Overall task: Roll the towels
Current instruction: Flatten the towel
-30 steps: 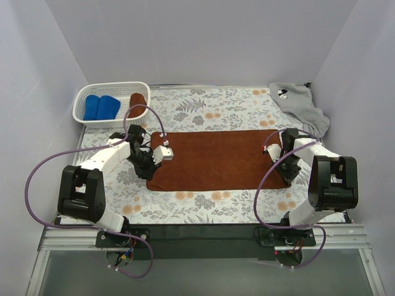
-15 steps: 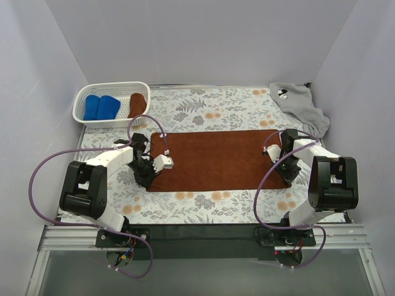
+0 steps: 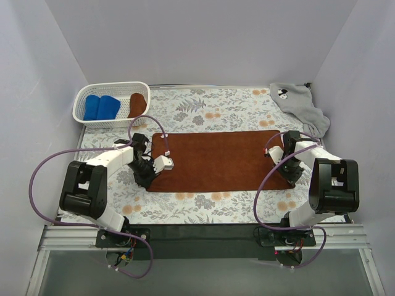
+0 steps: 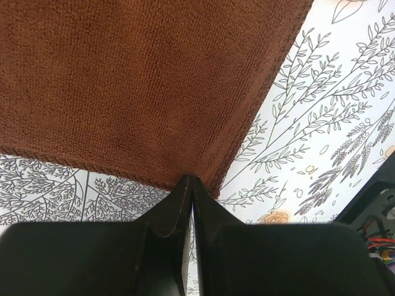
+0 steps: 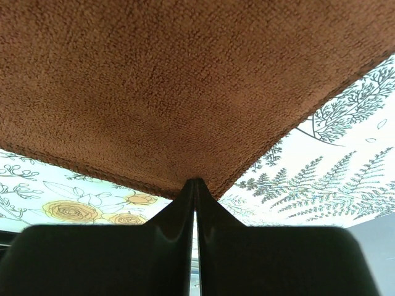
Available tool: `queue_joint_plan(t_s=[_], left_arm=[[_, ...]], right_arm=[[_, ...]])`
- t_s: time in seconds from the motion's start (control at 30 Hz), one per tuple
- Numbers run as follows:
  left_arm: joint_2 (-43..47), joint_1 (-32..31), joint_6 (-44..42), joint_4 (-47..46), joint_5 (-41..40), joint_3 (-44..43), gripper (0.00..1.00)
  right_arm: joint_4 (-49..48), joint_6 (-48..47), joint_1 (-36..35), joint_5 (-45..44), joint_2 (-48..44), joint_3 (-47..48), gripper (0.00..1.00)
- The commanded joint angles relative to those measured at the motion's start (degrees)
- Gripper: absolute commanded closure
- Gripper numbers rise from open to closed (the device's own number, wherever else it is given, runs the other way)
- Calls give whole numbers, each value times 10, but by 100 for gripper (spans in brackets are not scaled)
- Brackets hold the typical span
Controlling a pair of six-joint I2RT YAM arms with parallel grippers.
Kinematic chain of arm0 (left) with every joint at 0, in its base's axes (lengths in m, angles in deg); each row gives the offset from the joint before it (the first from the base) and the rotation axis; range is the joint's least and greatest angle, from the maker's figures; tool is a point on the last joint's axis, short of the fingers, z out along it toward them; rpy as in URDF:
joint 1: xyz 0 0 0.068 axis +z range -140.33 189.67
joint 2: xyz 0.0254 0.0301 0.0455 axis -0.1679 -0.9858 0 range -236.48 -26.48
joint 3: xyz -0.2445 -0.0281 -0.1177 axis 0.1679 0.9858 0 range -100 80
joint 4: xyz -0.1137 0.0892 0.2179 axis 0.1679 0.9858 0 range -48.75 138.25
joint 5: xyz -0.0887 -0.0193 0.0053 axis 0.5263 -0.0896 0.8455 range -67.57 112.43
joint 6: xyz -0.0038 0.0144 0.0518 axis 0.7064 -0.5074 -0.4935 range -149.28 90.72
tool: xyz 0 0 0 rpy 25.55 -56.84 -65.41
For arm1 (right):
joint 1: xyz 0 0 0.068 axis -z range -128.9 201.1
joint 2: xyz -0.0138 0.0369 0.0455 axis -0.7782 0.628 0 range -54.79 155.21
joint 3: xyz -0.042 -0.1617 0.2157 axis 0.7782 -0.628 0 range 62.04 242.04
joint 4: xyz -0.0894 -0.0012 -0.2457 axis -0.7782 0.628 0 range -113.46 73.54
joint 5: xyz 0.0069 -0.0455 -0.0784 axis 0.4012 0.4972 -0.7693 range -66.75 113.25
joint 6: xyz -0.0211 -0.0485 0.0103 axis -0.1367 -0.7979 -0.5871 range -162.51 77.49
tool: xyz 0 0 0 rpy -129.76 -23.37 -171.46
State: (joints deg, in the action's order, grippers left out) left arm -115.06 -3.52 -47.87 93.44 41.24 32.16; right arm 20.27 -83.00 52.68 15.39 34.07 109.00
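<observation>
A rust-brown towel lies spread flat across the middle of the flowered table. My left gripper is shut on its near left corner; the left wrist view shows the black fingers pinched together on the hemmed corner of the brown towel. My right gripper is shut on the near right corner, and the right wrist view shows that gripper closed on the brown towel. A light grey towel with a small black-and-white mark lies crumpled at the far right. Two blue rolled towels and a brown roll sit in the basket.
The white perforated basket stands at the far left corner. Grey walls close in the table on three sides. Purple cables loop beside both arms, and the black base rail runs along the near edge.
My left gripper has slid toward the near edge and closed on the towel's near left corner. The right gripper has stayed shut on its corner, shifting only slightly.
</observation>
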Motion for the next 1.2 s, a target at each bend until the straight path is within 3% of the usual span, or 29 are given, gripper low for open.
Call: queue_joint_plan(t_s=[0.0,0.13,0.4,0.53,0.77,0.9,1.17], left_arm=[[-37,13,-25,27,-118,29,97],[-42,13,-24,30,-113,20,97],[-48,12,-22,74,-8,-54,94],[-49,12,-29,98,17,-92,89],[-52,12,-34,137,75,-202,67],[-75,12,-16,122,85,-294,62],[-157,23,14,95,119,-405,59]], right_arm=[[-42,-27,25,-39,34,-50,94],[-32,-30,24,-11,26,-52,93],[46,-16,13,106,4,22,85],[93,-6,13,150,4,79,76],[148,-1,13,210,7,222,56],[139,6,16,202,52,323,57],[120,30,20,160,236,519,65]])
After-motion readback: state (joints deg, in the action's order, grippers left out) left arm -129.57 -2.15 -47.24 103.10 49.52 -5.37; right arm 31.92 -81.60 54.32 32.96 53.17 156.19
